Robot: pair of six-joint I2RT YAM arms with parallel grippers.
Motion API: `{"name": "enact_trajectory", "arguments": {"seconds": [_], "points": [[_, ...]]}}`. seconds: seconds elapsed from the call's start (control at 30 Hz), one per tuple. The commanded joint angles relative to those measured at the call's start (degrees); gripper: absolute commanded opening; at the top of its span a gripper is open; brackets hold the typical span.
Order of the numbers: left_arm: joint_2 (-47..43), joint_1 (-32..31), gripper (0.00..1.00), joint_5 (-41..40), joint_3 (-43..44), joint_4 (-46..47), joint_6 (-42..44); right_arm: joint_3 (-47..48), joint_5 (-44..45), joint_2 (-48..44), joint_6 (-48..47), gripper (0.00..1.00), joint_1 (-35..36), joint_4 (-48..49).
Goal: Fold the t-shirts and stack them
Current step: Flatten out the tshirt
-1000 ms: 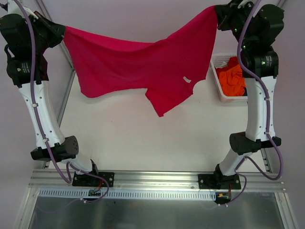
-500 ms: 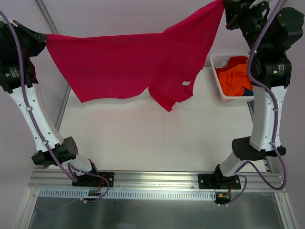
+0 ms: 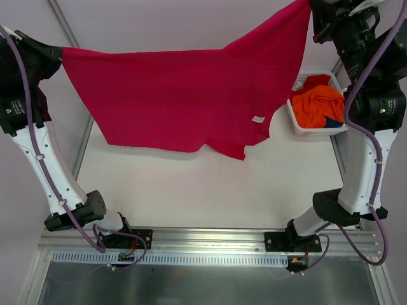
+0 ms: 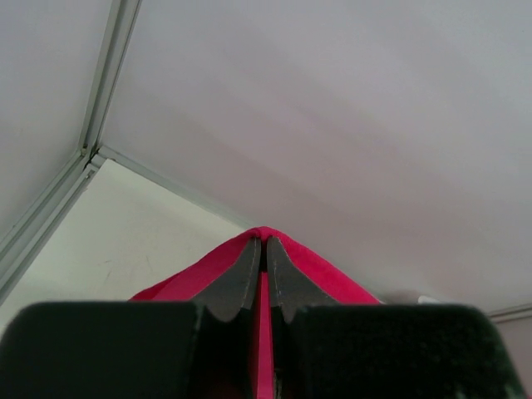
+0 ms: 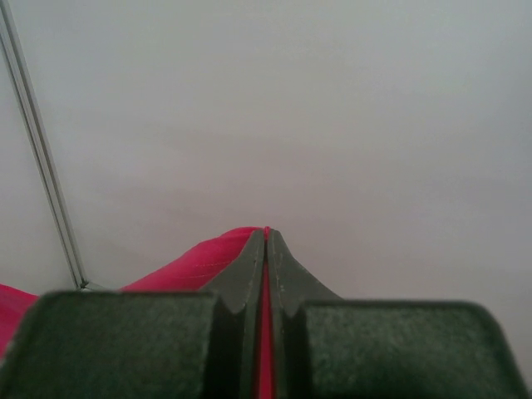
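A magenta-pink t-shirt (image 3: 178, 95) with a small white label (image 3: 258, 119) hangs stretched in the air between my two arms, above the table. My left gripper (image 3: 58, 54) is shut on its left corner, and the pinched cloth (image 4: 324, 274) shows round the fingers in the left wrist view (image 4: 266, 243). High at the right, my right gripper (image 3: 311, 7) is shut on the other corner; pink cloth (image 5: 199, 262) lies between its fingers (image 5: 266, 234). An orange t-shirt (image 3: 318, 105) lies crumpled in the basket, with red and blue cloth beside it.
A white slotted basket (image 3: 294, 117) stands at the table's right edge. The white table top (image 3: 191, 184) lies under the hanging shirt. Metal frame rails (image 3: 82, 146) run along the left side and the near edge.
Both arms have spread apart and lifted, pulling the pink shirt out from a sagging drape into a wide, nearly flat sheet. The right gripper has moved up and to the right.
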Motion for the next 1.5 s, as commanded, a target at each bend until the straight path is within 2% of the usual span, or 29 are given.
{"name": "enact_trajectory", "arguments": {"seconds": [0.0, 0.57, 0.93, 1.47], "points": [[-1.96, 0.49, 0.00, 1.00, 0.18, 1.12, -0.79, 2.32, 0.86, -3.50, -2.62, 0.00, 0.14, 2.43], [-8.72, 0.58, 0.00, 2.14, -3.42, -1.43, 0.97, -0.23, 0.33, -11.15, -4.02, 0.00, 0.32, -3.37], [-11.98, 0.58, 0.00, 1.26, -4.39, -2.75, 1.14, -1.73, -0.37, -12.82, -4.29, 0.00, 0.41, -5.22], [-16.28, 0.58, 0.00, 0.30, -0.35, -4.60, 2.55, -1.90, -1.51, -18.79, -5.52, 0.00, 0.32, -7.85]]}}
